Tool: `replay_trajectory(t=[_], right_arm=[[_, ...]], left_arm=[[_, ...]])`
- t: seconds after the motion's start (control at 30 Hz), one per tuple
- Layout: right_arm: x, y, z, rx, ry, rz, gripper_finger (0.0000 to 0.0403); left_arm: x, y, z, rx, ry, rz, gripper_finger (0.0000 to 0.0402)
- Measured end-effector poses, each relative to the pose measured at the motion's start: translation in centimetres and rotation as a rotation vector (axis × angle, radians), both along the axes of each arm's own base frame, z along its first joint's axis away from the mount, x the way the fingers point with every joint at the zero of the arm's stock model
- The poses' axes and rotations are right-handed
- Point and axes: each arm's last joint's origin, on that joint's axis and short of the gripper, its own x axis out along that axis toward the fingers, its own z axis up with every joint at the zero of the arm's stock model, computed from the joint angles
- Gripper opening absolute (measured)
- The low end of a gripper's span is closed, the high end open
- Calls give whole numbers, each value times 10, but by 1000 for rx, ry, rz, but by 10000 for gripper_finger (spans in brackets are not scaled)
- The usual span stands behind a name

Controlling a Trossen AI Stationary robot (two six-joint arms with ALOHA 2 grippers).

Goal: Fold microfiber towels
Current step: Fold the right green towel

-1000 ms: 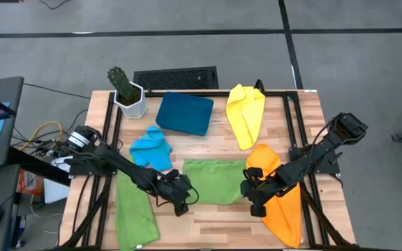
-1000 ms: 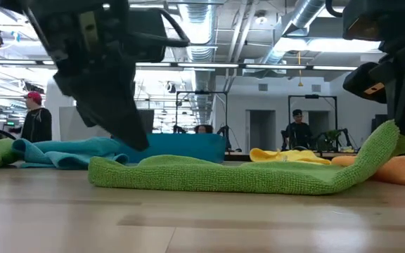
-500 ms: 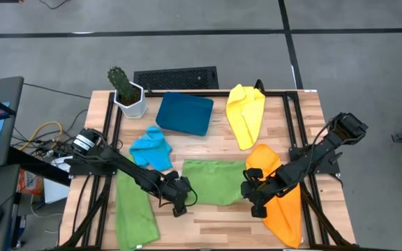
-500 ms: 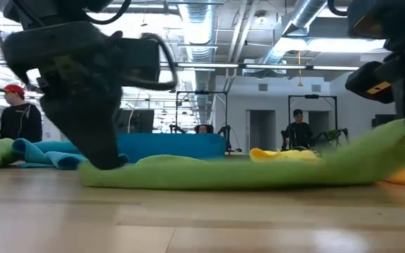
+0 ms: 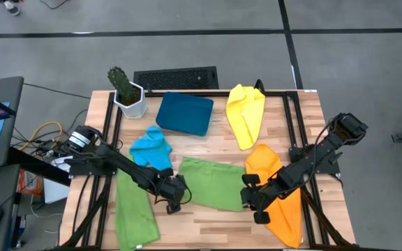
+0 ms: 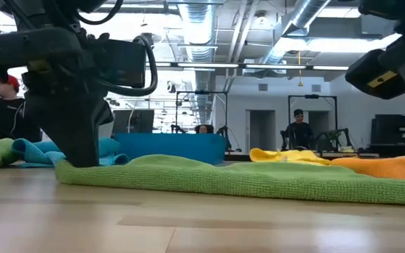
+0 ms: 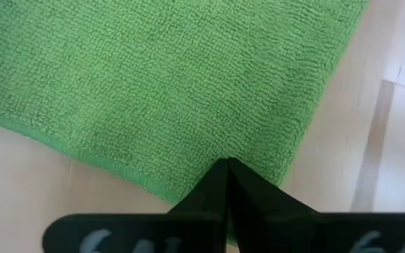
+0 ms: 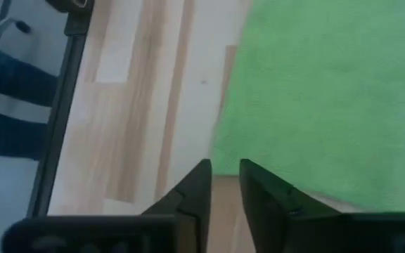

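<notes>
Two dark arms are working at a wooden table (image 5: pixel 208 219), seen from above. The left gripper (image 5: pixel 174 200) is pressing down at the near-left corner of the middle green towel (image 5: pixel 213 184), its fingers (image 7: pixel 225 184) squeezed together and pinching the towel's edge. The right gripper (image 5: pixel 251 200) is sitting at the towel's near-right corner; its fingers (image 8: pixel 197 184) are standing slightly apart, with the cloth edge lying just beyond the tips, so it appears to be gripping nothing.

The middle green towel is lying flat and folded in half at the table's centre, between the two grippers. A second green towel (image 5: pixel 132 213) is lying at the near left, a blue towel (image 5: pixel 152 148) is bunched behind it, a yellow towel (image 5: pixel 246 113) is lying at the far right, and an orange towel (image 5: pixel 276 199) is lying under the right arm. A dark teal tray (image 5: pixel 184 113) and a potted cactus (image 5: pixel 125 90) are standing at the far side.

Judged from this layout, no towel is fully folded; the task is barely begun, with all five remaining.
</notes>
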Motion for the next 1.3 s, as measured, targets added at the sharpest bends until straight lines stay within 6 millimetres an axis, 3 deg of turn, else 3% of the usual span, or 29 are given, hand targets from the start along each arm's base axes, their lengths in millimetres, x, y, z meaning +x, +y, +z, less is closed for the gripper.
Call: replay_trajectory(t=[0.13, 0.27, 0.5, 0.67, 1.07, 1.3], right_arm=[[1, 3, 2, -20, -57, -5, 131], [6, 8, 2, 6, -295, -82, 132], [7, 6, -37, 30, -364, -201, 99], [13, 14, -60, 45, -362, -202, 84], [13, 13, -74, 65, -321, -370, 65], [13, 13, -74, 74, -317, -394, 65]], left_arm=[[-1, -1, 2, -49, 11, 16, 0], [0, 0, 15, -74, -47, 56, 0], [-1, 2, 40, -39, -193, 119, 0], [12, -9, 48, -102, -375, 116, 0], [43, -31, 6, -95, -549, 62, 0], [49, -36, -27, -68, -507, 36, 0]])
